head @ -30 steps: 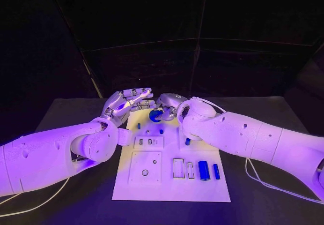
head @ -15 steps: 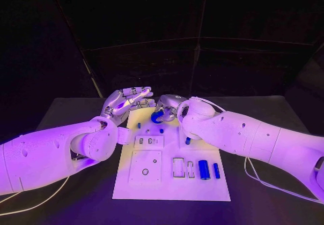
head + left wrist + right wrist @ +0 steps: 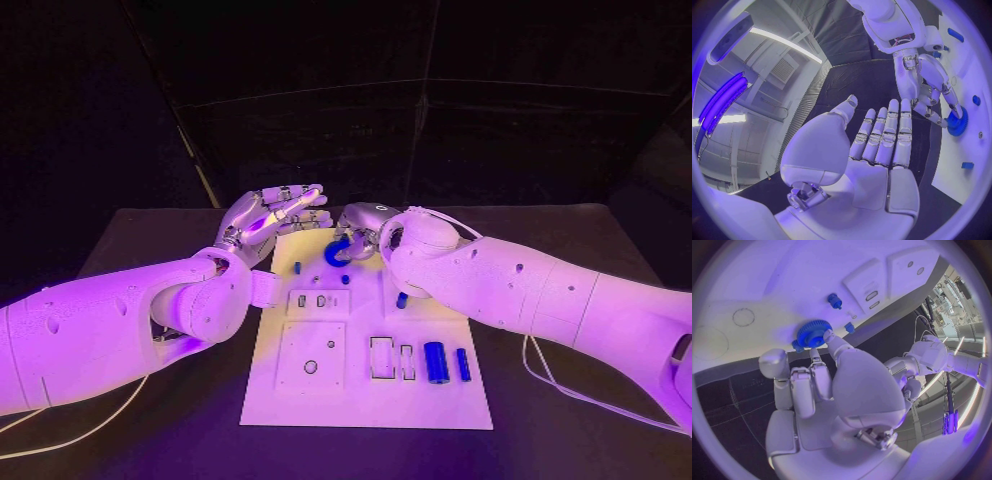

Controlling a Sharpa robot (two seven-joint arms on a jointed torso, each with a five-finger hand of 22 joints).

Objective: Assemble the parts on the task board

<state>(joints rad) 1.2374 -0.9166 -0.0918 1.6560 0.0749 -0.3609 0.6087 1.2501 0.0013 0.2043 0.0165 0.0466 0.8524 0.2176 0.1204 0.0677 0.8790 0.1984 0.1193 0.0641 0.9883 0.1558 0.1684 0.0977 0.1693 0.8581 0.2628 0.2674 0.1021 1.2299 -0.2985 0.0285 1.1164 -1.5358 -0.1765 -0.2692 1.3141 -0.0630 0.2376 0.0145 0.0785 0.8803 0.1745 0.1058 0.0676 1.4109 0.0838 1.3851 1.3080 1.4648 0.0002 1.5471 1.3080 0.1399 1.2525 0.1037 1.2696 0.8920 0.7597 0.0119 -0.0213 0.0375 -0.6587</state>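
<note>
At the far end of the white task board (image 3: 368,400), on a black table (image 3: 577,240), the right hand (image 3: 361,232) pinches a blue toothed gear (image 3: 335,252) between its fingertips. Over the last second the gear has sunk slightly toward the board while the hand has barely moved, which suggests it is being lowered to its seat there. The right wrist view shows the gear (image 3: 813,333) as a flat round wheel with fine teeth around its rim, close over the board's surface beside a small blue peg (image 3: 834,301). The left hand (image 3: 267,222) hovers just beside it, holding nothing, fingers straight and apart, and has not shifted. Nearer the robot, two blue cylinders (image 3: 436,363) lie on the board.
</note>
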